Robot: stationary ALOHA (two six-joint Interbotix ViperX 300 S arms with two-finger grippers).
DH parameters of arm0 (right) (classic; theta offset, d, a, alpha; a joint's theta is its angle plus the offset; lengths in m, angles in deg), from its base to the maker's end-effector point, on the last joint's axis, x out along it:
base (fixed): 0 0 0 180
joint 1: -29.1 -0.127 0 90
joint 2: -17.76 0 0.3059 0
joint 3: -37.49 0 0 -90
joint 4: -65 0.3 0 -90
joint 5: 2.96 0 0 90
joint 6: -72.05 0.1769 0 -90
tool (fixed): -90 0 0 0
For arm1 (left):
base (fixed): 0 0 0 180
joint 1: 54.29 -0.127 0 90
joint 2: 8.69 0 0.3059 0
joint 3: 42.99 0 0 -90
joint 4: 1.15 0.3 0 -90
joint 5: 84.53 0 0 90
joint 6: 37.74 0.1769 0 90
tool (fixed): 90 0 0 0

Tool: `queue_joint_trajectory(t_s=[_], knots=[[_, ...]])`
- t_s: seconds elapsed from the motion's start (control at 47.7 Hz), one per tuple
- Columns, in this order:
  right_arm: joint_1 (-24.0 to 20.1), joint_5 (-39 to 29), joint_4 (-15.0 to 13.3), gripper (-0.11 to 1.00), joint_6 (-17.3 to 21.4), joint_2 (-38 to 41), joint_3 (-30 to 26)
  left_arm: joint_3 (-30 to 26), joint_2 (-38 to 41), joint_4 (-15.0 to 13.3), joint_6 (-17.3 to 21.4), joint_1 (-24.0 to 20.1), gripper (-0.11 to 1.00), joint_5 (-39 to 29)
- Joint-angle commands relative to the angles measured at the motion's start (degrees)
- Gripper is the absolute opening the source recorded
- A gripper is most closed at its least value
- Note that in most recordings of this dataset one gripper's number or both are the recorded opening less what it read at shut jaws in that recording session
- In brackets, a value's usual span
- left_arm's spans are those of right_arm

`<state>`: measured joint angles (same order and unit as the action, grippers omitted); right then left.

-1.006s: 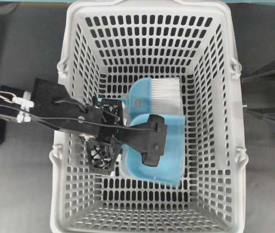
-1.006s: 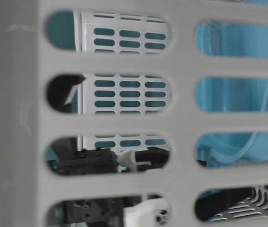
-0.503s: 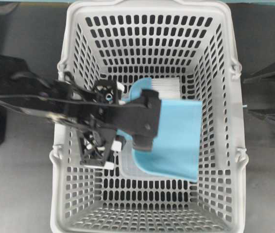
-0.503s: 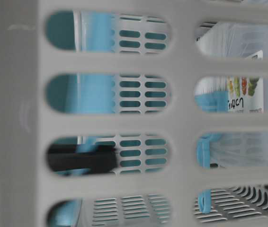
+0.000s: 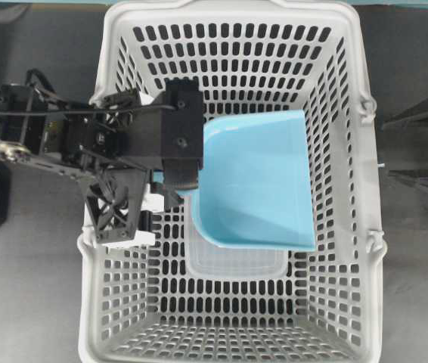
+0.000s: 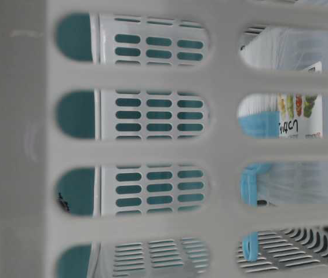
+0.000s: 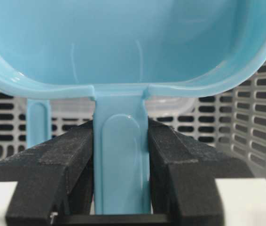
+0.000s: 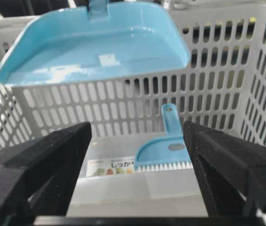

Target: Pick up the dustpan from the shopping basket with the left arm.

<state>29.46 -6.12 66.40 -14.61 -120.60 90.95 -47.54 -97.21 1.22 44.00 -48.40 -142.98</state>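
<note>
One shopping basket, light grey with slotted walls and floor, stands on the dark tabletop. One light blue dustpan hangs over the basket's middle, lifted clear of the floor, with its tray level and its open side up. The left gripper pinches the dustpan's handle between its two black pads, one on each side, just below the tray's rounded back.

Two more things lie on the basket floor. One is a blue brush with white bristles and a hole in its handle. The other is a clear lidded plastic box, on which the brush rests in the right wrist view. The box carries a paper label with small coloured pictures and Japanese writing; in the right wrist view the hiragana "しっか" can be read, and the remaining characters run behind the brush.

The right gripper has its two black fingers spread wide apart, with nothing between them, outside the basket and facing its wall.
</note>
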Motion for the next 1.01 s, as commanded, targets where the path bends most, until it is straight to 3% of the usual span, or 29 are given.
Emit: queue_joint_trajectory(t_s=[0.0, 0.985], knots=[[0.1, 1.1, 0.0, 0.75, 0.1, 0.4, -0.5, -0.5, -1.4, 0.2, 0.1, 0.1, 0.27, 0.4], [0.1, 1.7, 0.1, 0.75, 0.1, 0.4, -0.4, 2.8, -3.2, 0.2, -0.6, 0.1, 0.27, 4.9]])
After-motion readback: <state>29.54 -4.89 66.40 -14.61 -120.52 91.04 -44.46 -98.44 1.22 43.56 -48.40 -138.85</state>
